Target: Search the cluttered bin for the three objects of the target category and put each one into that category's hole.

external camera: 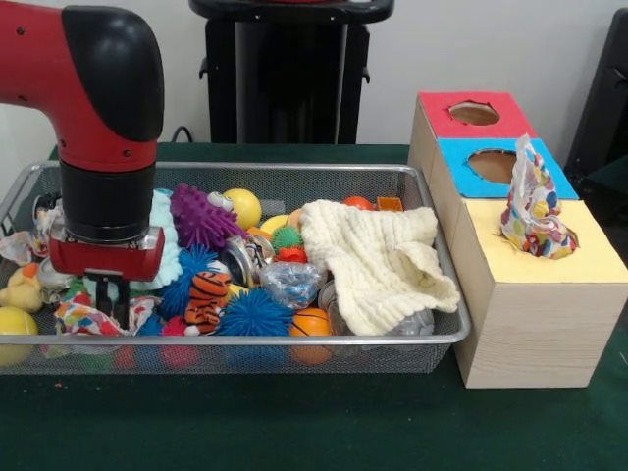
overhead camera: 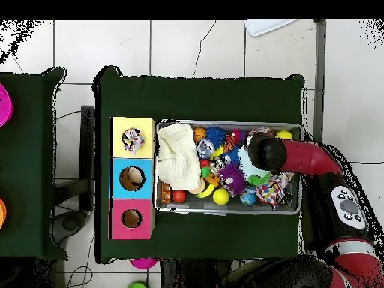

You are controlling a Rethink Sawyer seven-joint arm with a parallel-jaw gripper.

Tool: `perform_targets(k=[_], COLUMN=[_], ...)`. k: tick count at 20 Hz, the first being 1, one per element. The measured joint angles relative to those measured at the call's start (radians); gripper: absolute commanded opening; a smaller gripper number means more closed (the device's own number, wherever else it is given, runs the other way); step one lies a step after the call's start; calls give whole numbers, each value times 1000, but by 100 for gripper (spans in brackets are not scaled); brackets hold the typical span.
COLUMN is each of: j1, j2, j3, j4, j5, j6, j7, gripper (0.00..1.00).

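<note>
The wire mesh bin (external camera: 294, 169) is full of toys and cloths. My gripper (external camera: 106, 299) is down inside the bin's left end, right above a printed white fabric piece (external camera: 83, 319) that lies against the front wall. Another printed piece (external camera: 18, 245) shows at the bin's far left edge. A third printed piece (external camera: 533, 208) stands bunched in the yellow-faced hole (external camera: 564, 245) of the pale wood box and sticks up out of it. In the overhead view this piece (overhead camera: 133, 139) fills the yellow hole, and printed fabric (overhead camera: 274, 191) lies beside my arm in the bin (overhead camera: 225, 213).
A thick cream waffle cloth (external camera: 378, 260) covers the bin's right end. A mint-green cloth (external camera: 169, 235) lies behind my gripper. A purple spiky ball (external camera: 201, 216), a blue spiky ball (external camera: 253, 314) and a tiger toy (external camera: 208, 294) crowd the middle. The blue-faced hole (external camera: 494, 165) and red-faced hole (external camera: 474, 113) are behind the yellow one.
</note>
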Motion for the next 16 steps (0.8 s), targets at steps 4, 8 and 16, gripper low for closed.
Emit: perform_targets(k=[4, 8, 16], j1=[2, 4, 34], j2=[-5, -22, -117], j3=[0, 0, -3], j4=[0, 12, 83], j5=[-3, -3, 22], j6=[0, 0, 56], j7=[0, 0, 0], gripper=[0, 0, 0])
